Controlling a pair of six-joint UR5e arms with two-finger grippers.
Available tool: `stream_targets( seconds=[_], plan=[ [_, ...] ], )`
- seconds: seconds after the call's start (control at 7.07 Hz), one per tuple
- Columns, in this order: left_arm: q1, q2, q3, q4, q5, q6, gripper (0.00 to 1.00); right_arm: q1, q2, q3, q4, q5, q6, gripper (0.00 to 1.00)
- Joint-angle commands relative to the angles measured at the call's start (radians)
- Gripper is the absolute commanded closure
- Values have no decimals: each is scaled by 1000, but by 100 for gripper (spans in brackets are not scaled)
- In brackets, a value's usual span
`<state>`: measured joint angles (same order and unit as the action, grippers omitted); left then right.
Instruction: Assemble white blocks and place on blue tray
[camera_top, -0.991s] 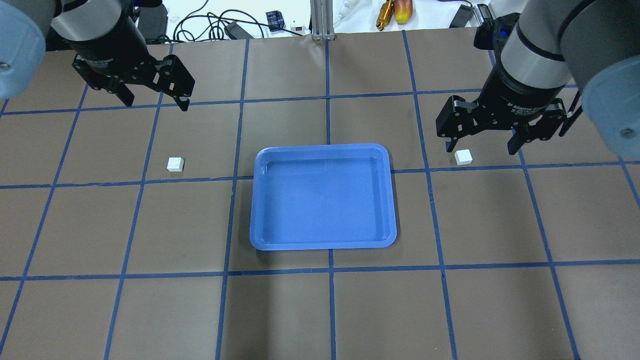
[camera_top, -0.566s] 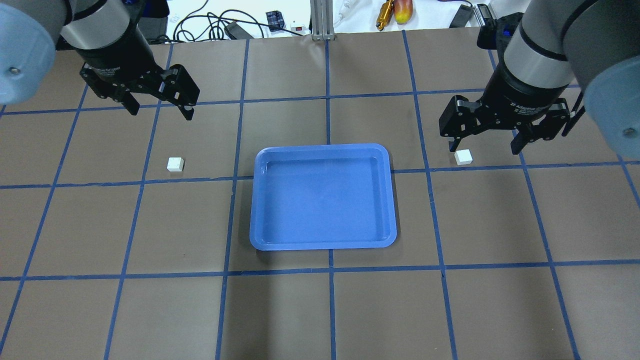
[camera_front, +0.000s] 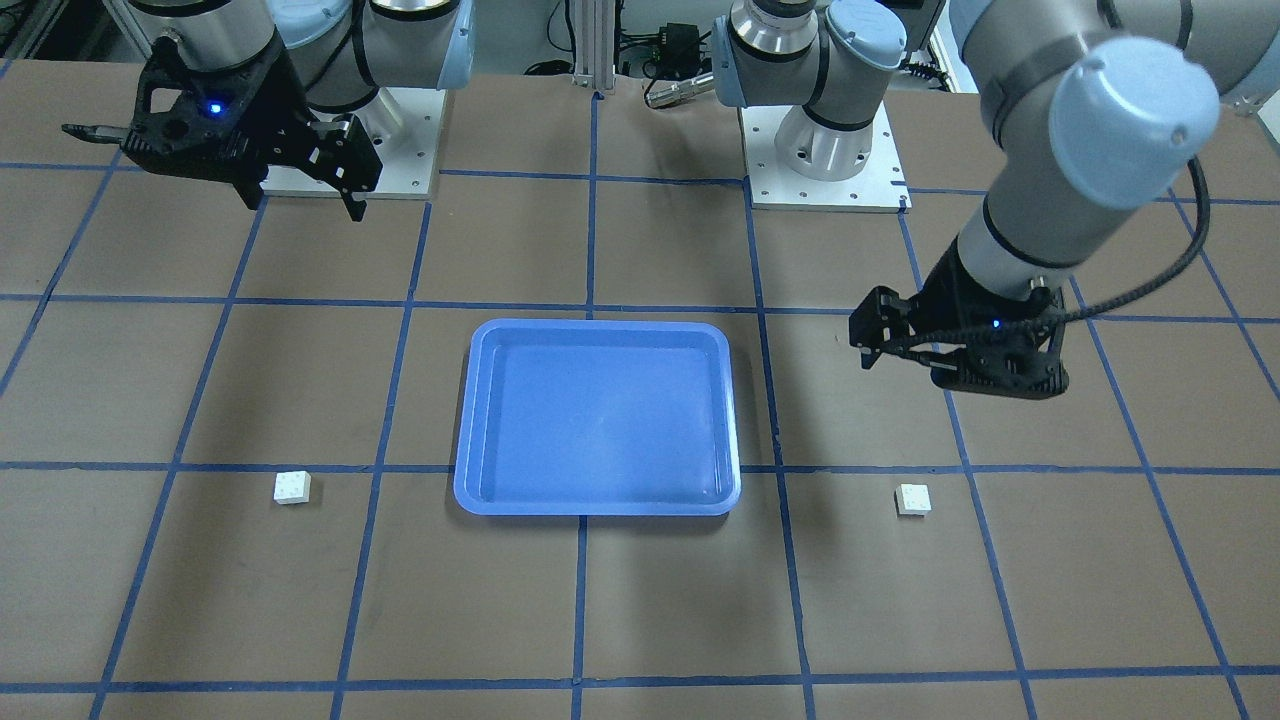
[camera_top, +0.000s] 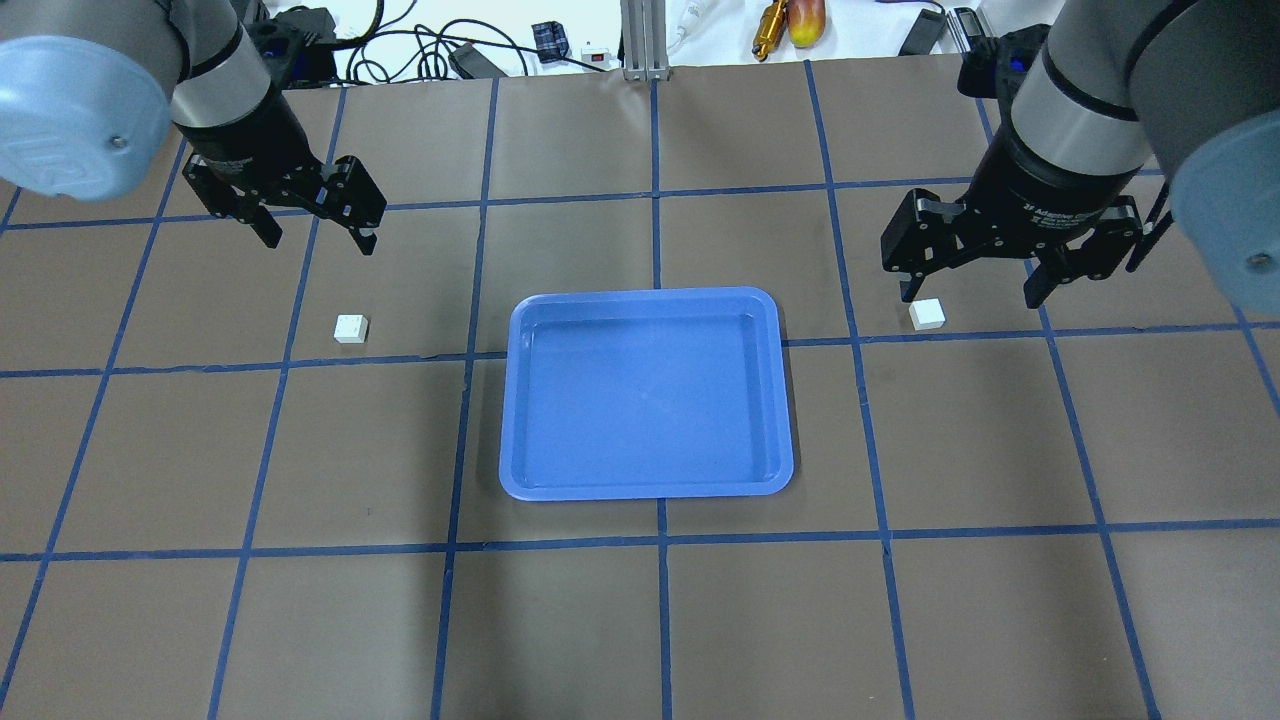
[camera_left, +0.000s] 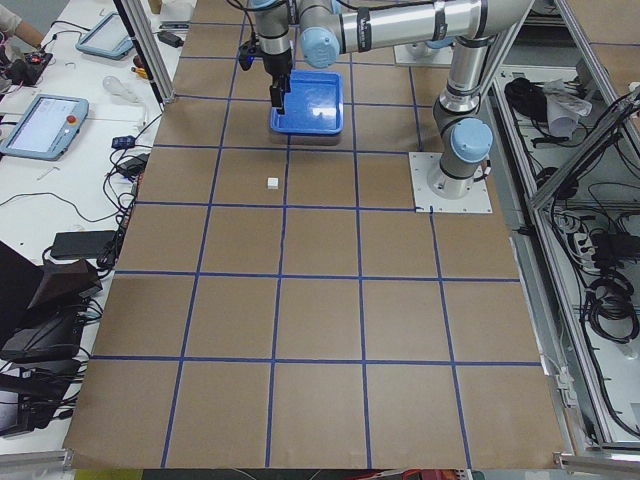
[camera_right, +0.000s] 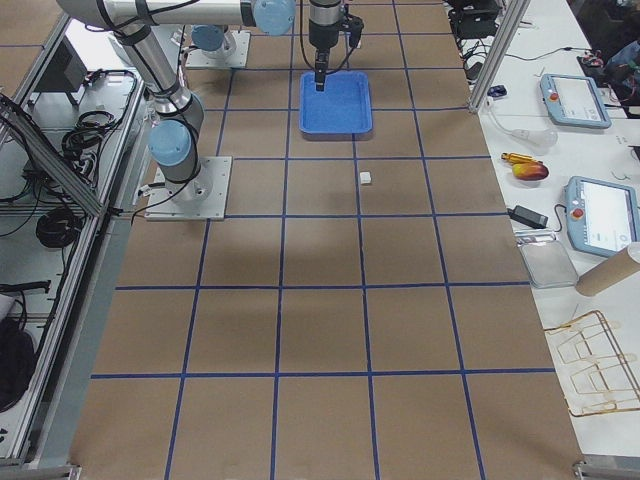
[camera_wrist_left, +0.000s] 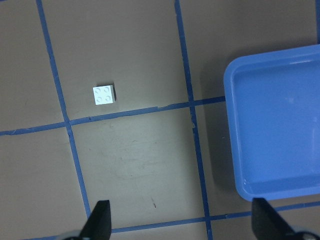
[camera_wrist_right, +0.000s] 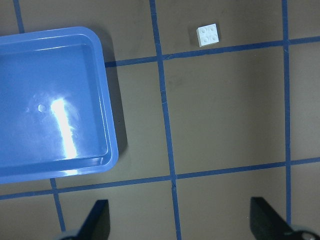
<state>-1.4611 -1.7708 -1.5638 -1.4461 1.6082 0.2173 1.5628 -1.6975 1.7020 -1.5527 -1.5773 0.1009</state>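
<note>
Seen from over the robot's shoulders, the worktop (camera_top: 200, 450) is brown paper squared off by blue tape lines (camera_top: 660, 600). Past its far edge, black cables (camera_top: 420, 45) sprawl on a white bench beside an aluminium post (camera_top: 640, 40). The blue tray (camera_top: 645, 296) sits mid-worktop. The left white block (camera_top: 351, 329) lies out towards the left edge and the right white block (camera_top: 927, 314) towards the right edge, both on the paper and apart from the tray. The left gripper (camera_top: 318, 240) and right gripper (camera_top: 970, 295) hang above the paper with their fingers spread wide. White lettering on the right gripper's body reads partly "Adaptive".

Facing the robot, both arms rise from grey base plates (camera_front: 820, 180) near the robot-side edge, and a blue light glows on each wrist.

From the two ends, teach pendants (camera_left: 35, 125) lie on white benches along the operators' edge.

The left wrist camera shows its block studs-up just beyond a tape line, with the black fingertips (camera_wrist_left: 100, 222) far apart. The right wrist camera shows the same, with glare on the tray.
</note>
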Motion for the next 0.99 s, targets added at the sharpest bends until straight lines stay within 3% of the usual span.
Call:
stream_targets(
  seconds=[0.0,0.28,0.42,0.57,0.85],
  plan=[
    [54,-158,-34,187,4,13,0,-33,4,5,-9,-27,-45,0],
    [112,-249,-71,329,12,97,0,-204,39,8,-6,32,-455,0],
    [120,-294,-79,392,12,153,0,-277,79,5,-50,108,-697,0],
    [120,-321,-81,397,10,158,0,-337,100,7,-114,126,-953,0],
    [120,-341,-108,406,12,200,0,-391,195,5,-151,195,-1258,0]
  ],
)
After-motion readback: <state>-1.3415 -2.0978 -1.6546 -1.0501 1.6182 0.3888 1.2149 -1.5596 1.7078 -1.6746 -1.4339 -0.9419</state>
